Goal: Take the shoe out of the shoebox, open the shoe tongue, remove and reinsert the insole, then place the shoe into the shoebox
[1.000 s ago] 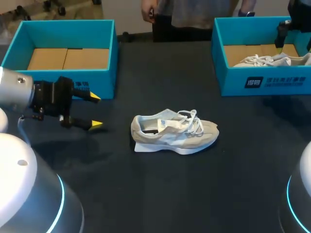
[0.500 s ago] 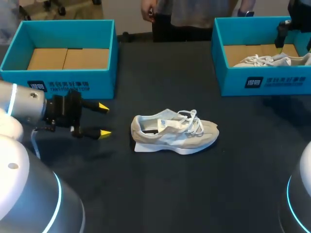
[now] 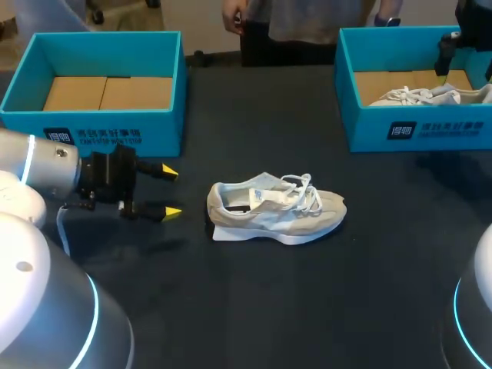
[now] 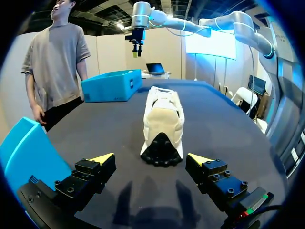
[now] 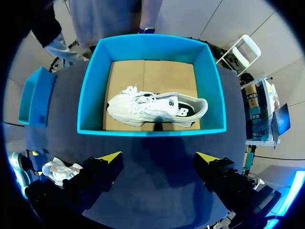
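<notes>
Nearest us, our left tool hangs low over the dark surface with its fingers spread, yellow tips pointing at the heel of the shoe. The shoe stands on its sole mid-surface, outside both boxes and clear of the tips. Farther back, the left shoebox shows only a cardboard floor, while the right shoebox holds a second shoe, with our right tool spread above it
</notes>
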You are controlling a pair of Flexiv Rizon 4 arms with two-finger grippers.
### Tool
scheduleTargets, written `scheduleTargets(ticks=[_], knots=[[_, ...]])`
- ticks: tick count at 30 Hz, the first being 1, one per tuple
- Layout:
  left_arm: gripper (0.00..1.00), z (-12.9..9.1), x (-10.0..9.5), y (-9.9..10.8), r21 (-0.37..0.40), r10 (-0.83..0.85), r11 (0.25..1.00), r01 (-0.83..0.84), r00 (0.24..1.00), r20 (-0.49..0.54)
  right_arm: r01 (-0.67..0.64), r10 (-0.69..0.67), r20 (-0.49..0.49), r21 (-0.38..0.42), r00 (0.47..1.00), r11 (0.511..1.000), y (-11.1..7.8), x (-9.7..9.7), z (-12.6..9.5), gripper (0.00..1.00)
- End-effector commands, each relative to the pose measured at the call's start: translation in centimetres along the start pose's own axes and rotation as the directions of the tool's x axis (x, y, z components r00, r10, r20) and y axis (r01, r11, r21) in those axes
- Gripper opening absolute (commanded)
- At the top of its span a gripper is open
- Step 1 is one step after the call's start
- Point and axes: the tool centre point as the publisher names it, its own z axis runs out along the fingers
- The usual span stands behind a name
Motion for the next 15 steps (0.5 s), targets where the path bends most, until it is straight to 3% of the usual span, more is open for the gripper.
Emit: scheduleTargets(ticks=[1,7,15], knots=[[1.0,1.8,0.2,0.5,0.014,-0.008,1.0,0.008,0.999,-0.031,0.0,0.0,0.0,-0.002,1.0,1.0,-0.1,0.0,0.0,1.0],[1.0,4.8,-0.2,1.3,0.02,0.004,1.0,-0.003,0.997,-0.072,0.0,0.0,0.0,-0.002,1.0,1.0,-0.1,0.0,0.0,1.0],[1.0,6.9,-0.3,1.0,0.066,0.035,0.997,-0.027,0.992,-0.122,0.0,0.0,0.0,-0.002,1.0,1.0,-0.1,0.0,0.0,1.0]])
